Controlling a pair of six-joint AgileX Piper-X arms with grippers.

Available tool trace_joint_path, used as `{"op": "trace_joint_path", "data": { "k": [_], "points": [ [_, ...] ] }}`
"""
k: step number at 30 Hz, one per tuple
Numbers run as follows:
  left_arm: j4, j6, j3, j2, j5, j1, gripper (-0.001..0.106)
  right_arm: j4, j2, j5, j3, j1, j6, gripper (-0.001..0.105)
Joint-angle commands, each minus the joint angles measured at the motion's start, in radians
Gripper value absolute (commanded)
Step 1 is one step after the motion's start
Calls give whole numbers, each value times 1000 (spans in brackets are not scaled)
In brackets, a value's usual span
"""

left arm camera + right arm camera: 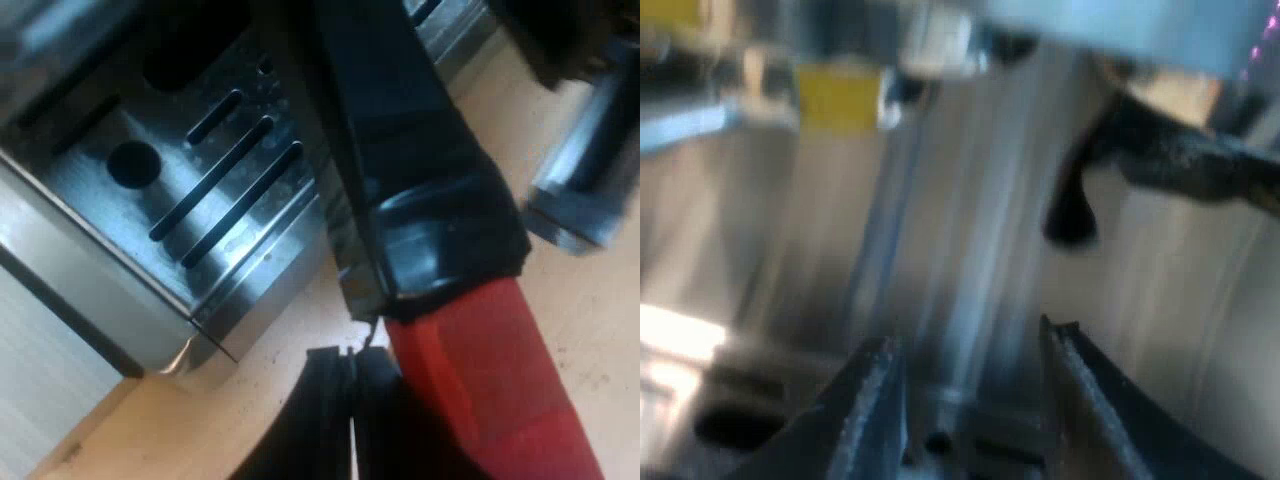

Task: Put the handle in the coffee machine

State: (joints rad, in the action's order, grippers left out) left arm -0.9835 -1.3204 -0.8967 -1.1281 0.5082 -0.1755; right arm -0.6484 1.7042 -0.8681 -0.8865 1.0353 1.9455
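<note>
Left gripper (352, 365) has its fingers pressed together, right gripper (968, 348) fingers apart

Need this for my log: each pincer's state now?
Left pincer: closed, gripping nothing, beside the handle.
Right pincer: open, empty.

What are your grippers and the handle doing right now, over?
Left gripper shut, beside the handle, at its red end. Right gripper open, holding nothing, at the espresso machine. Handle over the drip tray; locked or not, cannot tell.
</note>
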Motion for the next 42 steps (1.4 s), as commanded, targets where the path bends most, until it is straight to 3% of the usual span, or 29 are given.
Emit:
{"op": "trace_joint_path", "data": {
  "k": [1, 5, 9, 12, 17, 24, 30, 32, 34, 39, 42],
  "points": [
    [9, -65, 14, 24, 64, -19, 0, 65, -69, 37, 36, -3, -17, 37],
    [21, -87, 30, 30, 43, -19, 0, 179, -180, 50, 87, -9, -75, 37],
    [28, -101, 30, 38, 43, -19, 0, 283, -260, 97, 104, -8, -87, 37],
    [40, -136, 30, 47, 43, -19, 0, 433, -385, 188, 105, -8, -92, 37],
    [52, -174, 30, 52, -3, -19, 0, 508, -511, 304, 105, -8, -106, 39],
    [50, -225, 30, 52, -23, -19, 0, 665, -672, 506, 105, -6, -183, 68],
    [50, -251, 30, 52, -24, -19, 0, 707, -714, 575, 105, -5, -196, 69],
    [50, -262, 30, 52, -24, -19, 0, 720, -763, 681, 105, -5, -198, 69],
    [50, -274, 30, 52, -24, -19, 0, 720, -767, 717, 105, -5, -198, 69],
    [43, -276, 30, 52, -37, -42, 0, 725, -767, 747, 105, -5, -198, 69],
    [43, -279, 30, 52, -77, -73, 0, 743, -767, 747, 105, -5, -198, 69]
  ]
}}
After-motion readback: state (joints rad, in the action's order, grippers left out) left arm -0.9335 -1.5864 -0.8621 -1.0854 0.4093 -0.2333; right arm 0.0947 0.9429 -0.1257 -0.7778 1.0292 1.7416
